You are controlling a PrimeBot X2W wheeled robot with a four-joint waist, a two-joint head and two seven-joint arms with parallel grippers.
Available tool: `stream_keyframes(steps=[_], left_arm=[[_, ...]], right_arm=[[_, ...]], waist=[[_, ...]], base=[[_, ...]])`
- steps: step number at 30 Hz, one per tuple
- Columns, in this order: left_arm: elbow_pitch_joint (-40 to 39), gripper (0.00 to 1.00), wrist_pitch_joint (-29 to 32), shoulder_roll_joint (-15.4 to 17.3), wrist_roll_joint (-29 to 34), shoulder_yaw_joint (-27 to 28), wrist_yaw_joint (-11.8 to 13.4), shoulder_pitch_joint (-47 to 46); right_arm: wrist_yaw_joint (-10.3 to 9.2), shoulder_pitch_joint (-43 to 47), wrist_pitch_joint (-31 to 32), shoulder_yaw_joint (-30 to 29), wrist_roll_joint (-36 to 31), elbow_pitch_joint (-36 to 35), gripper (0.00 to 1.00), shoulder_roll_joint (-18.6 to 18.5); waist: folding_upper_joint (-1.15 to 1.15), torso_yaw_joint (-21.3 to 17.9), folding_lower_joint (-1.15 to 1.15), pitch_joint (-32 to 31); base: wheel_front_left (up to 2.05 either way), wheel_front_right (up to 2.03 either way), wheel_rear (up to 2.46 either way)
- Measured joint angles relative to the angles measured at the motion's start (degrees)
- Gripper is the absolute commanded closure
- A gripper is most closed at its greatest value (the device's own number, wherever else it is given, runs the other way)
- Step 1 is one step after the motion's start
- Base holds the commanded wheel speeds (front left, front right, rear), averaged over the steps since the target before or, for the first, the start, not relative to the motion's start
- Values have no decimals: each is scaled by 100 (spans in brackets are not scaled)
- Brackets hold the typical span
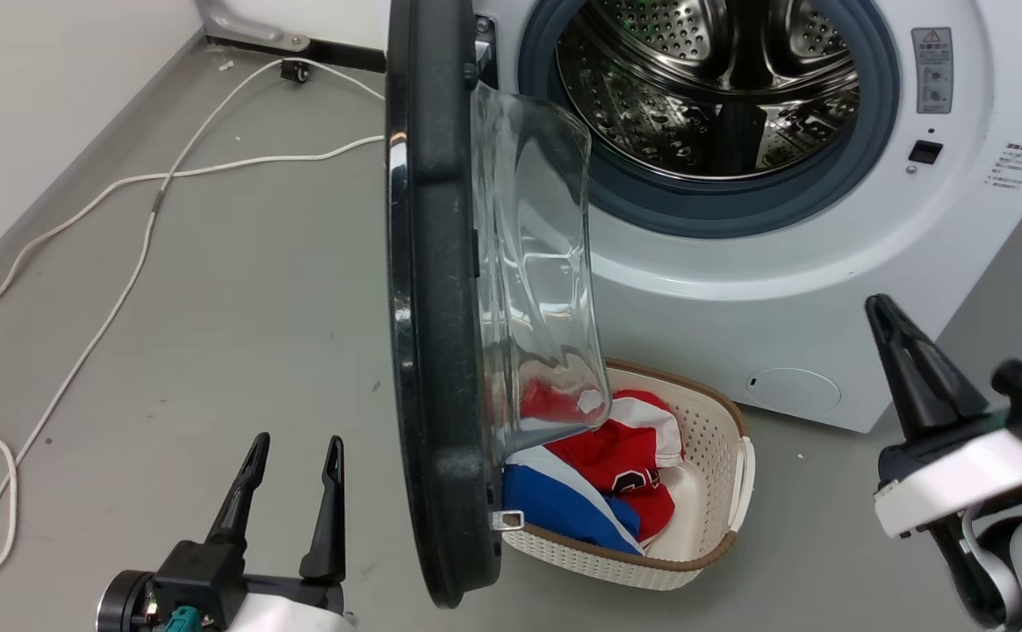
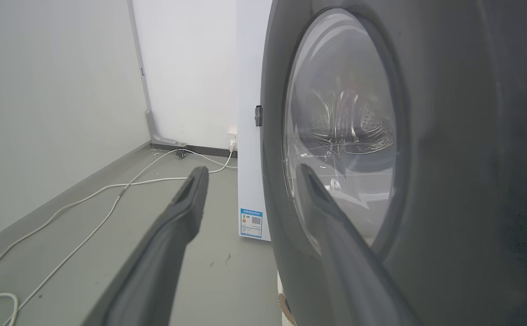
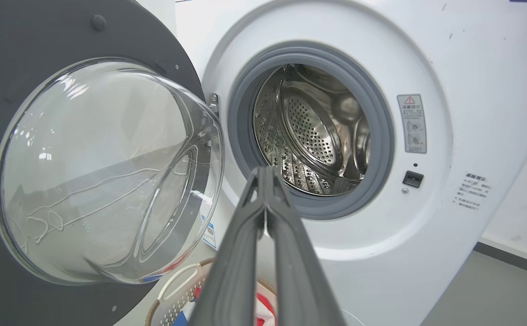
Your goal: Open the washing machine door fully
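Two claws flank the washing machine door (image 1: 432, 307), standing roughly square to the machine above a laundry basket (image 1: 625, 569): left claw (image 1: 294, 446) spread beside its outer face, right claw (image 3: 265, 174) pressed together on the inner side, its fingers just starting to open.

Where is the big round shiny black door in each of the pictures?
Head view: the large round glossy black washing machine door stands edge-on, just left of centre.
Left wrist view: the door's outer side covers the right half.
Right wrist view: the door's inner side is on the left.
Shared landmark: the white washing machine body.
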Motion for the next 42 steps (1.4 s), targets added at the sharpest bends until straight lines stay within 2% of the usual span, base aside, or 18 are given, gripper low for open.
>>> stream_keyframes(steps=[1,2,9,16,20,24,42], left_arm=[[1,0,0,0,-3,11,-5,5],[1,0,0,-1,-20,16,-13,7],[31,0,0,-1,-42,47,-29,58],[81,0,0,1,-31,1,-87,160],[137,0,0,-1,-18,-65,-124,162],[155,0,0,0,-19,-108,-147,162],[181,0,0,0,9,-136,-171,190]], right_arm=[[0,105,-203,-135,-163,-43,17,129],[0,210,-326,-234,-274,-83,0,236],[0,1017,-767,-945,-1162,-298,0,1083],[0,1504,-832,-1437,-1569,-489,0,1577],[2,1702,-832,-1413,-1750,-614,0,1653],[1,1818,-833,-1419,-1749,-447,0,1670],[1,1804,-834,-1337,-1558,-122,0,1685]], waist=[[0,-25,0,4],[0,-45,0,9],[0,-78,0,-38],[0,-29,0,-168],[0,-21,0,-188],[0,-14,0,-200],[0,-35,0,-236]], base=[[0,0,0],[0,0,0],[0,0,0],[0,0,0],[0,0,0],[0,0,0],[0,0,0]])
